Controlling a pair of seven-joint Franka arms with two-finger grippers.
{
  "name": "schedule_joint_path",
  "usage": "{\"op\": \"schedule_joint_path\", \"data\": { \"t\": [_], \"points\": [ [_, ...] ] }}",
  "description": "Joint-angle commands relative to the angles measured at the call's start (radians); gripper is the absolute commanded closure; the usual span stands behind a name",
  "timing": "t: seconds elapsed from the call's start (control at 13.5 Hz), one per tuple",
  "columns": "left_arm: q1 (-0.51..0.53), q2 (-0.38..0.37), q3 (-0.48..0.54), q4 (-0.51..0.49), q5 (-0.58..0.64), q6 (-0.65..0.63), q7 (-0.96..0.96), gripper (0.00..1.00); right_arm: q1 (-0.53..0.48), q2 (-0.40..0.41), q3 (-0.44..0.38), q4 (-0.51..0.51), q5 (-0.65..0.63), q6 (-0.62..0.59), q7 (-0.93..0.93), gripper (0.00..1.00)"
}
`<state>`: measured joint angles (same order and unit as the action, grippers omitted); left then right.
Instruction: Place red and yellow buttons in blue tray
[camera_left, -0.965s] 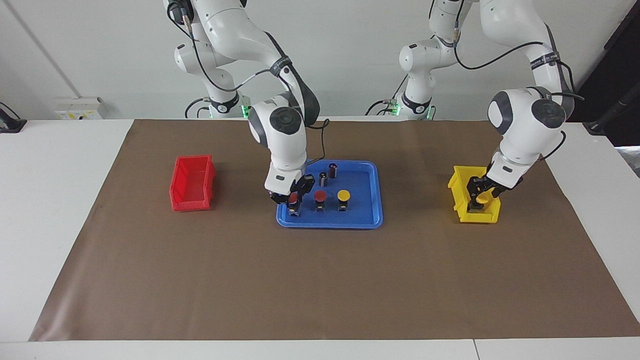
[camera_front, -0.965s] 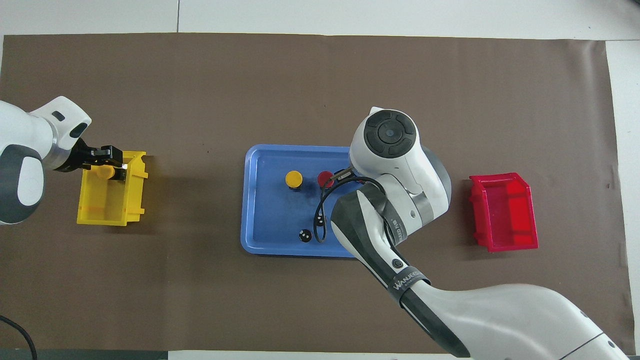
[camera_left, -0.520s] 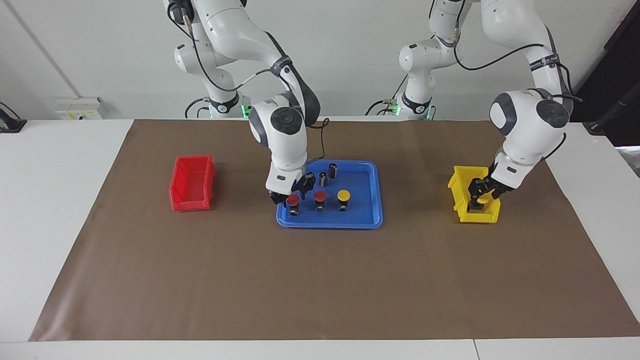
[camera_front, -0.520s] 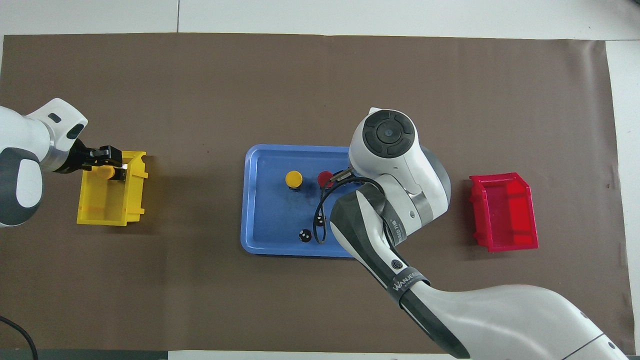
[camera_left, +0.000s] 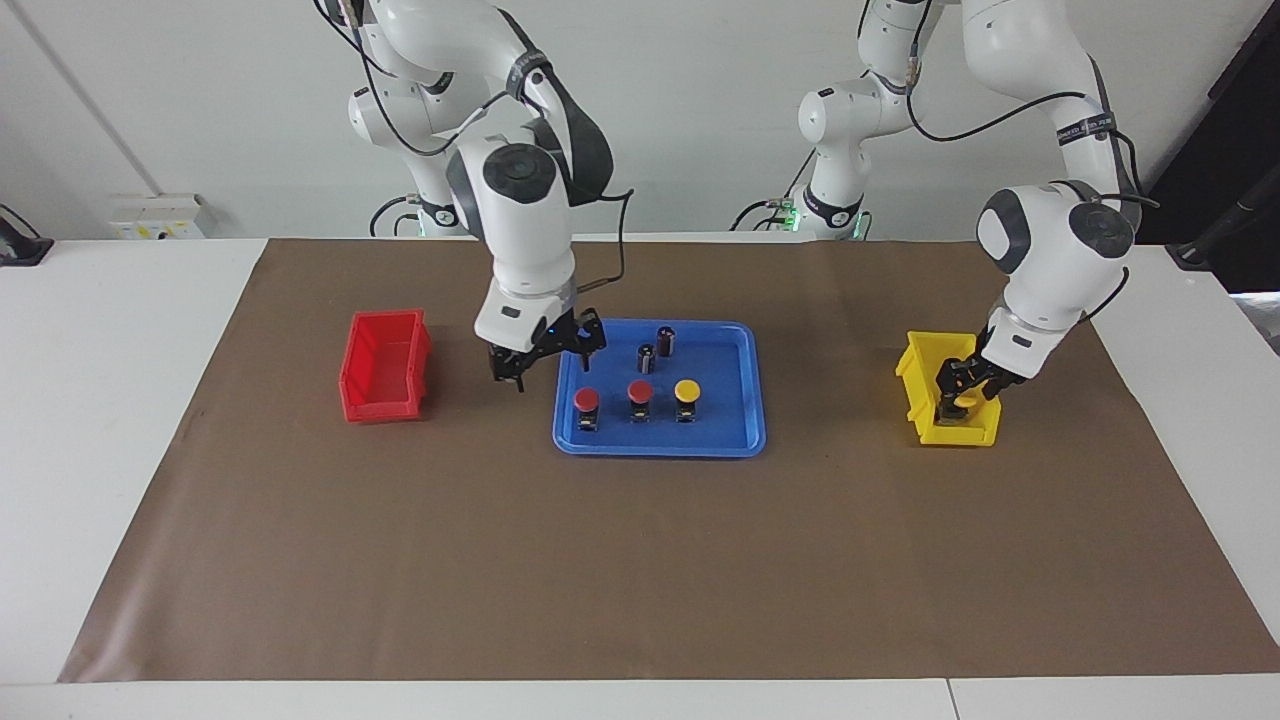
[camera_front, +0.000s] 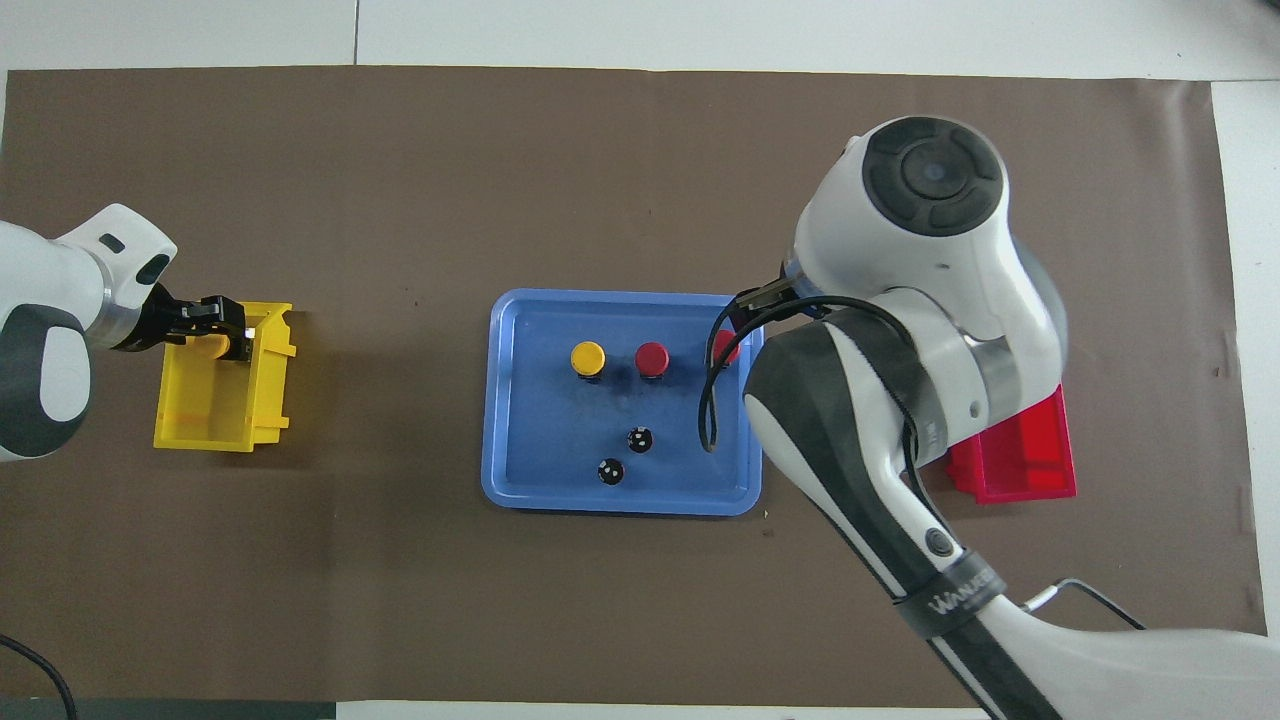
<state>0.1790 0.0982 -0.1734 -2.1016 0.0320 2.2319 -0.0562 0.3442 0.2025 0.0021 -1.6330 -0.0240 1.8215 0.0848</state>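
The blue tray (camera_left: 722, 372) lies mid-table; it also shows in the overhead view (camera_front: 540, 430). In it stand in a row a red button (camera_left: 586, 400), a second red button (camera_left: 640, 392) and a yellow button (camera_left: 687, 390). My right gripper (camera_left: 547, 361) is open and empty, raised over the tray's edge toward the red bin. My left gripper (camera_left: 962, 392) is down in the yellow bin (camera_left: 925, 420), at a second yellow button (camera_left: 963, 400). In the overhead view the right arm partly hides one red button (camera_front: 722, 346).
Two dark capless cylinders (camera_left: 647, 357) (camera_left: 666, 339) stand in the tray, nearer to the robots than the buttons. A small red bin (camera_left: 383, 365) stands toward the right arm's end of the table. A brown mat (camera_left: 640, 560) covers the table.
My right gripper has let go of the red button in the tray, risen and moved toward the red bin. My left gripper has sunk slightly lower into the yellow bin.
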Motion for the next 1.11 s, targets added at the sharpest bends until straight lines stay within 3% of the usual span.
{"op": "schedule_joint_path", "data": {
  "t": [0.0, 0.22, 0.52, 0.74, 0.96, 1.04],
  "points": [
    [0.01, -0.014, 0.003, -0.029, -0.023, 0.032, 0.022, 0.3, -0.092, -0.03, 0.01, 0.087, -0.004, -0.131, 0.01, 0.0],
    [0.01, 0.009, 0.005, -0.035, -0.023, 0.058, 0.021, 0.31, -0.217, -0.101, 0.01, 0.122, -0.011, -0.241, 0.007, 0.0],
    [0.01, 0.009, 0.009, -0.031, -0.023, 0.051, 0.022, 0.64, -0.353, -0.12, 0.01, 0.246, -0.014, -0.439, -0.01, 0.0],
    [0.008, 0.009, 0.028, -0.008, -0.023, 0.019, 0.038, 0.91, -0.404, -0.161, 0.01, 0.15, 0.003, -0.377, -0.025, 0.0],
    [-0.001, -0.005, 0.029, 0.116, -0.026, -0.195, 0.029, 0.95, -0.403, -0.247, -0.029, -0.005, 0.003, -0.302, -0.072, 0.0],
    [-0.007, -0.008, 0.026, 0.183, -0.049, -0.296, 0.012, 0.95, -0.402, -0.246, -0.034, -0.005, 0.004, -0.303, -0.082, 0.0]
  ]
}}
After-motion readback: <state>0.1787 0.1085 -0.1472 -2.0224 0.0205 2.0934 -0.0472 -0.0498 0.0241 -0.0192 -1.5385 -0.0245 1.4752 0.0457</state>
